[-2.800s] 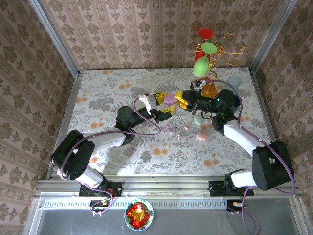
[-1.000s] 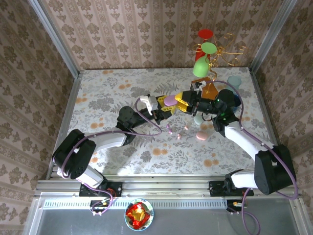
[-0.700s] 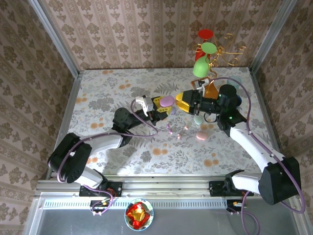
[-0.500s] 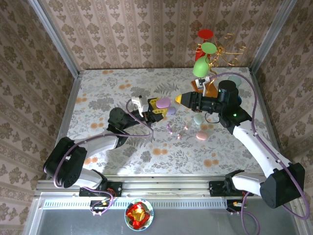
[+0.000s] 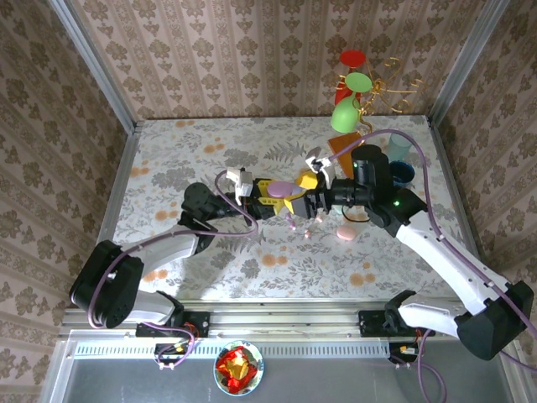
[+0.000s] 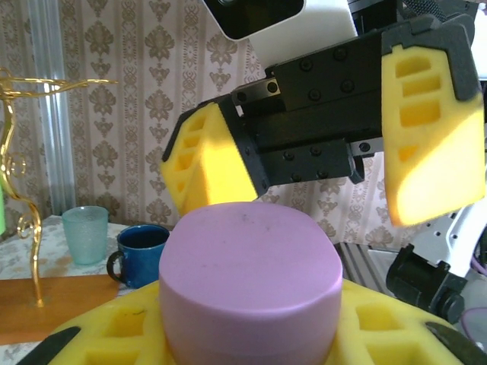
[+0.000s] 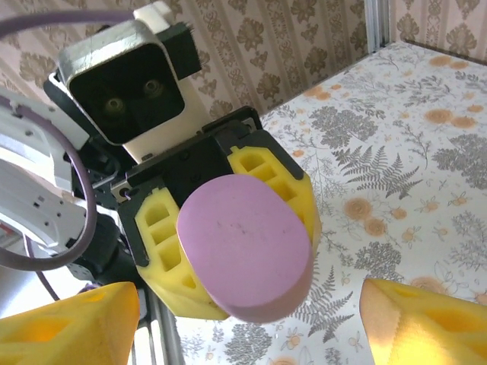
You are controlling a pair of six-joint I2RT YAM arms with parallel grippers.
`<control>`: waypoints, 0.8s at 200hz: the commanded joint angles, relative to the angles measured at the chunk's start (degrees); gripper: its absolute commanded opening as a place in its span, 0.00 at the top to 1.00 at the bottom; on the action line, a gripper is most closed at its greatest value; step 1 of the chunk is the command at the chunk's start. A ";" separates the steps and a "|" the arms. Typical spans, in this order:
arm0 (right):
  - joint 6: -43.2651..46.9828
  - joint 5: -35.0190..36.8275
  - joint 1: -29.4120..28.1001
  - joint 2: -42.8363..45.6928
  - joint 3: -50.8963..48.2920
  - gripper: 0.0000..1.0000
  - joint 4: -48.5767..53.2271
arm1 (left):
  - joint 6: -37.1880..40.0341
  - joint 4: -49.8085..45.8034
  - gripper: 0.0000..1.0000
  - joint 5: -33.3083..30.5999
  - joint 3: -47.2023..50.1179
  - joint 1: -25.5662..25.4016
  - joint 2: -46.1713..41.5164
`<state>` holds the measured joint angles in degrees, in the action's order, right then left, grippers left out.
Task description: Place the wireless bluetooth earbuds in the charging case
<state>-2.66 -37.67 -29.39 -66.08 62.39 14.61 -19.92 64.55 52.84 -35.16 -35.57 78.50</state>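
My left gripper [image 5: 278,186] is shut on a round lilac charging case [image 5: 282,181], held above the middle of the table. In the left wrist view the case [image 6: 251,281] sits between my yellow fingers [image 6: 91,338]. My right gripper [image 5: 309,195] faces it from the right, open, its yellow pads [image 6: 430,137] spread on either side just beyond the case. In the right wrist view the lilac case [image 7: 243,255] shows lid-on between my own pads [image 7: 68,323]. Tiny pastel earbuds [image 5: 291,221] lie loose on the table below the two grippers.
A pink case [image 5: 345,232] lies on the table under the right arm. At the back right stand a blue mug [image 5: 403,174], a teal glass [image 5: 401,143], an orange board [image 5: 344,147] and a gold wire stand [image 5: 361,84] with red and green discs.
My right gripper has opened wider, pulled back from the case, then swung down and left to face it. The left gripper has drawn slightly left with the lilac case.
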 commanded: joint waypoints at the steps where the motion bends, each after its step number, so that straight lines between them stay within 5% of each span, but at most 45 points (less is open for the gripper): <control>1: 3.41 5.54 -0.95 -1.48 1.56 0.23 0.78 | -3.12 2.28 0.75 3.46 -2.37 0.33 0.98; 61: -4.87 13.08 -0.08 0.16 -0.67 0.27 -8.01 | -3.24 5.05 0.75 4.66 -1.62 1.07 1.31; 160: -7.22 13.55 0.12 -2.78 2.67 0.27 -6.76 | -0.78 5.41 0.75 4.29 1.73 1.12 -0.89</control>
<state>-9.23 -24.75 -29.50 -69.28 63.44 8.01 -22.28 66.72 55.70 -34.37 -34.41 79.40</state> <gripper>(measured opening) 0.727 0.368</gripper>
